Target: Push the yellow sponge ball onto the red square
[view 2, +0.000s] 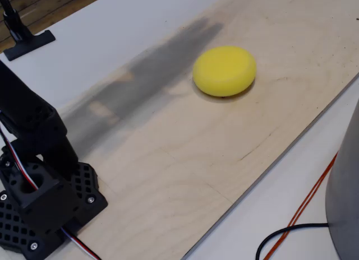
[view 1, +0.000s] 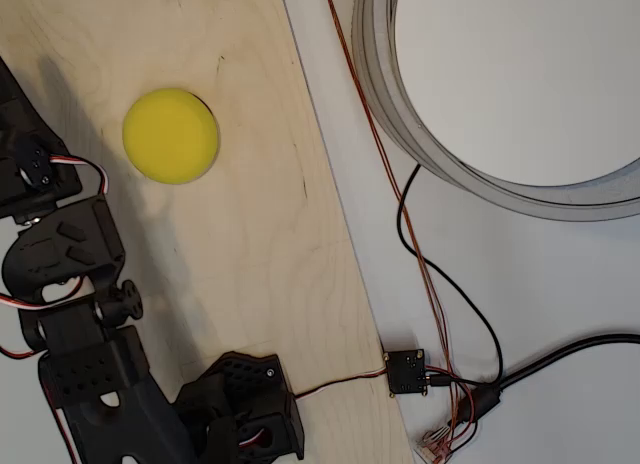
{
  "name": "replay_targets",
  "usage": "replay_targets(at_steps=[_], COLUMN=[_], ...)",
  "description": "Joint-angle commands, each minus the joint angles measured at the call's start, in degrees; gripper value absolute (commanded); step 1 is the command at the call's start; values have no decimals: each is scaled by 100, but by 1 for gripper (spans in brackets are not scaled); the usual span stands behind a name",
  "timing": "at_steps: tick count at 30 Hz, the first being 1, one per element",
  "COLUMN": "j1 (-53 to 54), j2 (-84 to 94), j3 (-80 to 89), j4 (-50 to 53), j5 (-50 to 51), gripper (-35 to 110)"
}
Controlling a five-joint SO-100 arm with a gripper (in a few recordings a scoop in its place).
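Yellow sponge ball at rest on the pale plywood board, toward the board's upper left in the overhead view and toward its far end in the fixed view. The ball appears as a flattened, matte foam round, touching nothing but the wood beneath it. No red patch can be made out on the board; whether the ball already covers it cannot be told, so progress toward the goal cannot be judged with confidence.

Black robot arm along the left edge of the overhead view, its links lying well apart from the ball; its base stands at the near left corner of the board in the fixed view. The state of the fingers cannot be told, spread or pressed together. A dark shadow crosses the wood to the left of the ball in the fixed view.

Grey circular rim, black cables and orange wires lie off the board on the white table.

Probable step: approach, before any contact. The next move would call for locating the target, then bringing the arm in behind the ball on the side opposite the target and pushing low and gently, since light foam may roll or skid aside.
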Motion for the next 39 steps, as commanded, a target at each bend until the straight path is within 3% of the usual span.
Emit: replay_targets(at_steps=[1,8,9,11,13,20,22,31,34,39], j1=[79,193,176,18,-53,-9,-9,-9,-176,-167], j2=[229,123,176,299,396,352,457,369,387,396], j3=[-141,246,501,1187,1652,1652,1521,1459,1512,1433], j4=[-422,-659,-1002,-1811,-2206,-2443,-2443,-2329,-2276,-1951], j5=[-114,149,114,-483,-422,-624,114,202,-105,18], gripper=[0,0,4,34,39,34,0,0,23,31])
